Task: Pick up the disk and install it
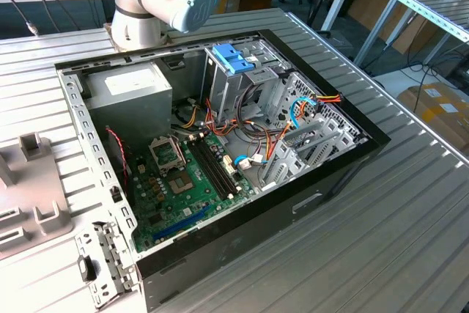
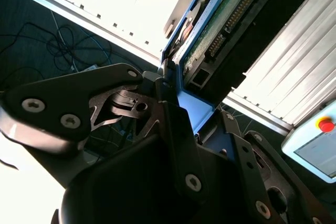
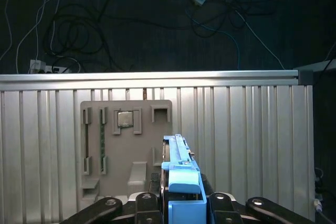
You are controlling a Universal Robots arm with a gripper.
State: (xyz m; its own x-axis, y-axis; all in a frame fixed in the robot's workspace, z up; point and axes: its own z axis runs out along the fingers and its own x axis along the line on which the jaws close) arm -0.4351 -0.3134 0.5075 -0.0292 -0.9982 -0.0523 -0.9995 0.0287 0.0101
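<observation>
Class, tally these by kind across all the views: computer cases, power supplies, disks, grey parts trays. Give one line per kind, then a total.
computer case: 1
power supply: 1
disk: 1
grey parts tray: 1
Total: 4

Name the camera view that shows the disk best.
The second wrist view: the disk presents its green circuit board and blue rail, clamped in the hand. The first wrist view shows the disk edge-on, mostly blue rail.
</observation>
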